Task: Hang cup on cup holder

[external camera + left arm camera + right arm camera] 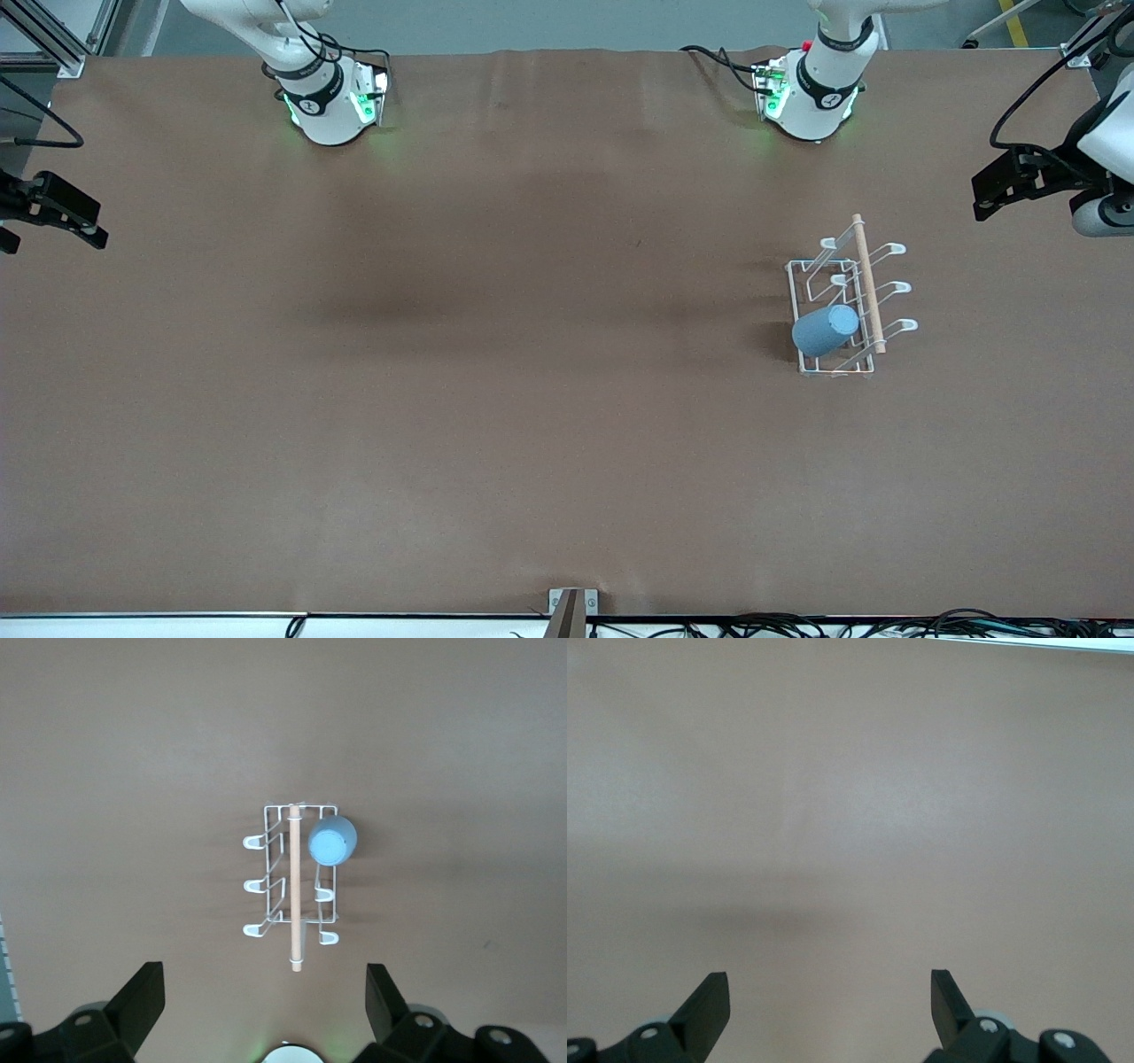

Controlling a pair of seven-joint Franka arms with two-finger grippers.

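Observation:
The light blue cup (826,330) sits tilted on a prong of the white wire cup holder (864,283), at the holder's end nearest the front camera, in the row toward the right arm's end. The holder stands on the table toward the left arm's end. In the left wrist view the cup (332,840) and holder (292,895) show far below. My left gripper (982,197) (264,988) is open and empty, up in the air over the table's edge at the left arm's end. My right gripper (53,232) (830,992) is open and empty, over the table's right-arm end.
The brown table cover (496,381) carries only the holder. The arms' bases (332,97) stand along the table edge farthest from the front camera. Cables (797,625) and a small bracket (571,607) lie at the edge nearest the front camera.

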